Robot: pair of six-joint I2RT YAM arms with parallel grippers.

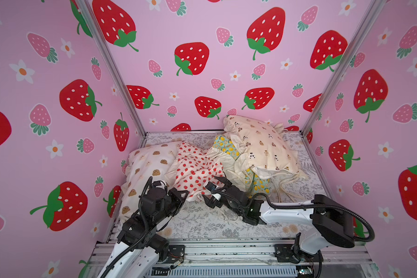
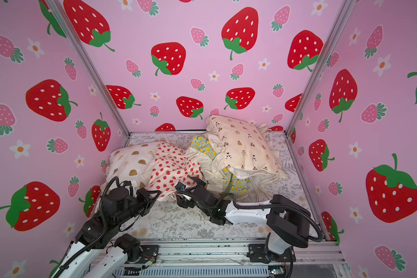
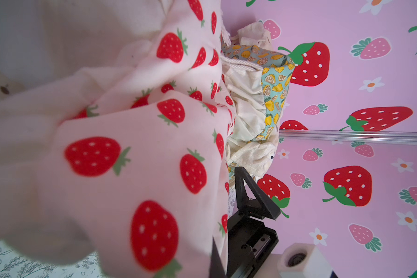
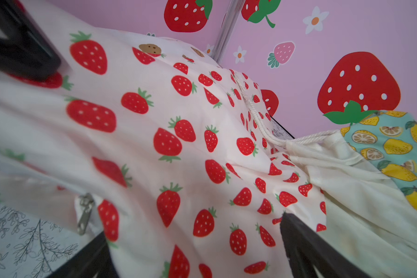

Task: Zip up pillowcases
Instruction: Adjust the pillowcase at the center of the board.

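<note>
Four pillowcases lie heaped on the sheet in both top views: cookie print (image 1: pixel 149 166) at left, strawberry print (image 1: pixel 195 168) in the middle, teal lemon print (image 1: pixel 226 144), and beige bear print (image 1: pixel 260 144) on top at the back right. My left gripper (image 1: pixel 185 192) (image 3: pixel 223 240) is shut on the near edge of the strawberry pillowcase (image 3: pixel 154 149). My right gripper (image 1: pixel 213 190) (image 4: pixel 195 252) stands open just to the right, its fingers straddling the same cloth (image 4: pixel 178 144). A silver zipper pull (image 4: pixel 84 214) hangs at that cloth's edge, beside one right finger.
A grey fern-print sheet (image 1: pixel 202 221) covers the floor. Pink strawberry walls with aluminium posts (image 1: pixel 323 101) close three sides. A metal rail (image 1: pixel 226 250) runs along the front. A white cord (image 4: pixel 250 113) trails from the lemon pillowcase (image 4: pixel 395 144) over the strawberry one.
</note>
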